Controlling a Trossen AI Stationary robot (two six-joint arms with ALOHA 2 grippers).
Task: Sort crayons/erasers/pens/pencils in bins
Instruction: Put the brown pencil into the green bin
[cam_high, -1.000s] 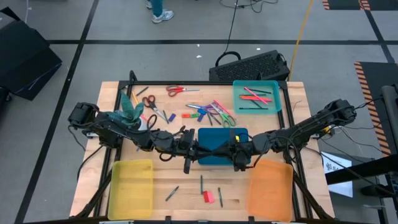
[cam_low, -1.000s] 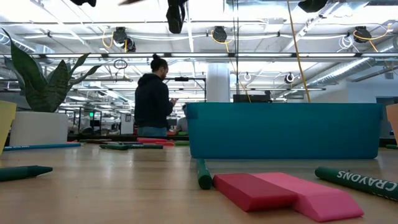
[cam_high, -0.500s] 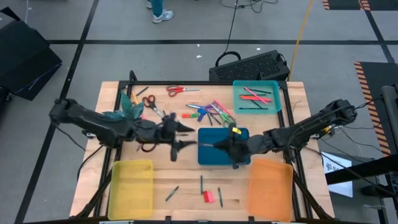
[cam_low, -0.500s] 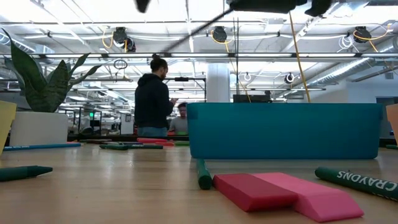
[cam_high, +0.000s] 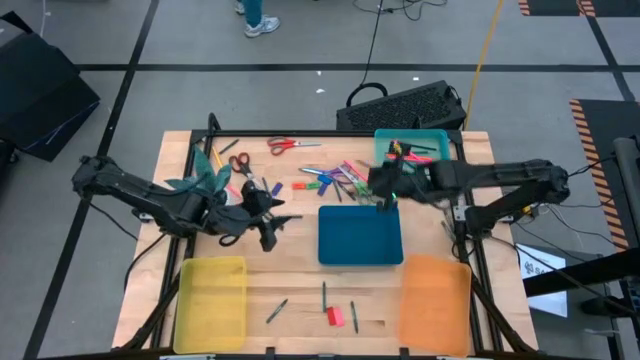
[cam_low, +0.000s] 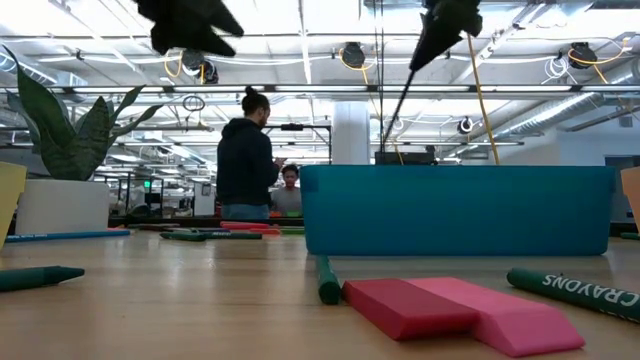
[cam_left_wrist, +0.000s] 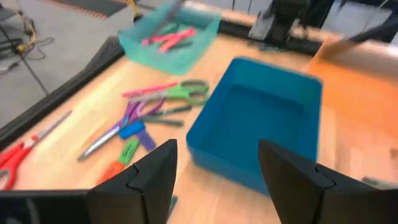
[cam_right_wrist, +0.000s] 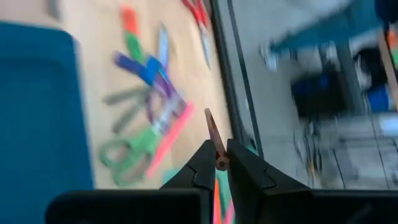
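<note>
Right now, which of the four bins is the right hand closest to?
The teal bin at the table's far right corner, already holding pens. The right hand, gripping a brown pencil, hangs at its inner edge.

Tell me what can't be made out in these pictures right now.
- Exact kinds of sticks in the teal bin: too small in the high view, blurred in the left wrist view.
- The brown stick pinched in the right gripper: pencil or crayon, blur hides it.
</note>
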